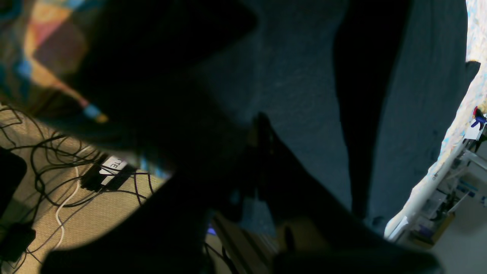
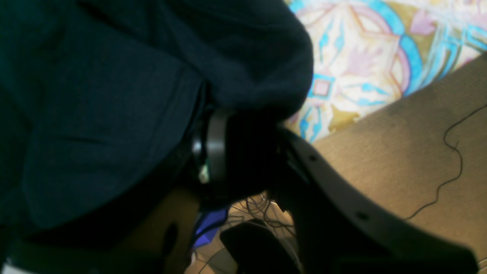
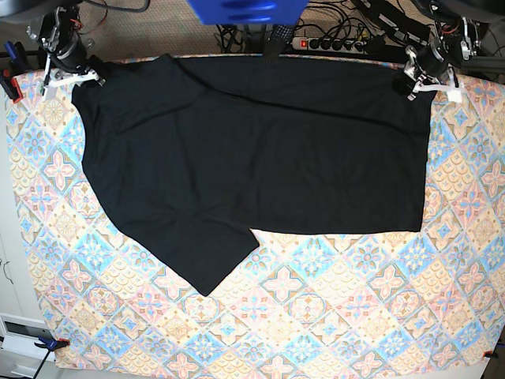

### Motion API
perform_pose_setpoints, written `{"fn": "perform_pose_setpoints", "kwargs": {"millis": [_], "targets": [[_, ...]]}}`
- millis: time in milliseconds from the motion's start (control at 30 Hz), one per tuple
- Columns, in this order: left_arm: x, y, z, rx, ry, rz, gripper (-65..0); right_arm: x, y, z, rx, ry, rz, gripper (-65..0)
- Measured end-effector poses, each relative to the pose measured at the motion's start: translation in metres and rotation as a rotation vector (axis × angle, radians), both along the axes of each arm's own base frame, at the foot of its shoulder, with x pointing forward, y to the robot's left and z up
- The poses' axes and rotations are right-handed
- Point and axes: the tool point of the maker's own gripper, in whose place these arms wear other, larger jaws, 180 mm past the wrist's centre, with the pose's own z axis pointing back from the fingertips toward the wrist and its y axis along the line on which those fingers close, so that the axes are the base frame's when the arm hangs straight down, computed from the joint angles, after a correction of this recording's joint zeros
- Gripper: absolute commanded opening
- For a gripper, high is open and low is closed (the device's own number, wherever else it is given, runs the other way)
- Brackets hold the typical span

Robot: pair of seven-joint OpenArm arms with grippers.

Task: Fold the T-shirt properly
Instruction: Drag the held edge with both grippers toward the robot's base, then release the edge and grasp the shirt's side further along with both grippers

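Base view: overhead, facing straight down, takes in the whole tablecloth (image 3: 316, 316) and spread T-shirt (image 3: 260, 150).
Left wrist view: very close, along the T-shirt's far edge, floor cables (image 1: 57, 182) below.
Right wrist view: equally close.
Shared by all: black fabric, patterned cloth.

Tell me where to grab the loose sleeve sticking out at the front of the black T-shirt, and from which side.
Grip the T-shirt at the pointed tip of the sleeve flap, coming from the front edge of the table. That corner lies flat on the tablecloth, jutting past the straight hem, so probably a claw can slide under its free edge there without bunching the body.
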Motion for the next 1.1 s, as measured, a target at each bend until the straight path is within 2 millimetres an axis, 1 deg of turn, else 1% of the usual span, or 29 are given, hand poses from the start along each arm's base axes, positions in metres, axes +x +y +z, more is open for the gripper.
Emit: {"fn": "perform_pose_setpoints", "kwargs": {"millis": [67,133,167,233,267,333,367,400,433,500,533,600,667,733,767,833,900,967,1033,1067,1100], "targets": [[0.000,0.000,0.000,0.002,0.003,-0.003,-64.7,-0.001,-0.001,0.000,-0.001,0.003,0.001,-50.3],[0.000,0.000,0.000,0.001,0.002,-0.003,-62.1,-0.002,-0.001,0.000,-0.002,0.005,0.000,-47.4],[0.000,-0.001,0.001,-0.009,0.001,-0.001,-59.1,-0.003,-0.001,0.000,-0.002,0.007,0.000,-45.5],[0.001,-0.005,0.003,-0.042,-0.001,0.000,-50.3,-0.008,0.000,-0.002,0.002,0.022,0.002,-40.9],[0.002,-0.009,0.005,-0.073,-0.008,0.007,-44.7,-0.013,0.001,-0.002,0.009,0.039,0.005,-38.7],[0.002,-0.015,0.006,-0.112,-0.006,0.001,-37.1,-0.019,0.003,-0.003,0.017,0.064,0.010,-35.7],[0.002,-0.016,0.007,-0.116,-0.006,-0.005,-33.1,-0.018,0.004,-0.001,0.015,0.061,0.014,-33.9],[0.002,-0.017,0.008,-0.123,-0.009,-0.006,-30.7,-0.016,0.004,0.002,0.009,0.053,0.019,-32.1],[0.002,-0.017,0.009,-0.128,-0.012,-0.003,-29.5,-0.013,0.004,0.006,0.000,0.042,0.031,-29.9],[-0.004,-0.019,0.009,-0.144,-0.008,0.005,-29.5,-0.006,0.002,0.014,-0.005,0.017,0.030,-25.5],[-0.010,-0.021,0.009,-0.155,-0.001,0.007,-29.5,-0.006,0.001,0.016,0.000,0.024,0.029,-23.5],[-0.020,-0.016,0.010,-0.163,0.017,0.025,-29.5,-0.008,-0.006,0.021,-0.009,0.030,0.016,-20.2],[-0.030,-0.001,0.012,-0.135,0.029,0.059,-29.5,-0.009,-0.016,0.029,-0.039,0.029,0.007,-16.2],[-0.038,0.019,0.010,-0.068,0.066,0.093,-29.5,-0.004,-0.023,0.039,-0.061,0.001,-0.002,-12.2],[-0.041,0.024,0.011,-0.056,0.067,0.104,-29.5,-0.002,-0.025,0.043,-0.069,-0.012,-0.002,-10.5],[-0.031,0.031,0.027,-0.035,0.016,0.101,-29.5,0.004,-0.029,0.051,-0.080,-0.038,-0.009,-8.2],[-0.012,0.043,0.050,0.012,-0.069,0.096,-29.5,0.008,-0.031,0.057,-0.094,-0.054,-0.006,-7.1],[0.007,0.052,0.066,0.044,-0.132,0.095,-29.5,0.010,-0.032,0.061,-0.110,-0.060,0.000,-7.3],[0.027,0.056,0.071,0.064,-0.157,0.080,-29.5,0.014,-0.030,0.063,-0.107,-0.072,0.011,-7.3],[0.034,0.057,0.072,0.082,-0.151,0.047,-29.5,0.017,-0.027,0.064,-0.098,-0.075,0.019,-7.3],[0.046,0.058,0.077,0.095,-0.173,0.028,-29.5,0.021,-0.025,0.065,-0.086,-0.073,0.027,-7.3]]}}
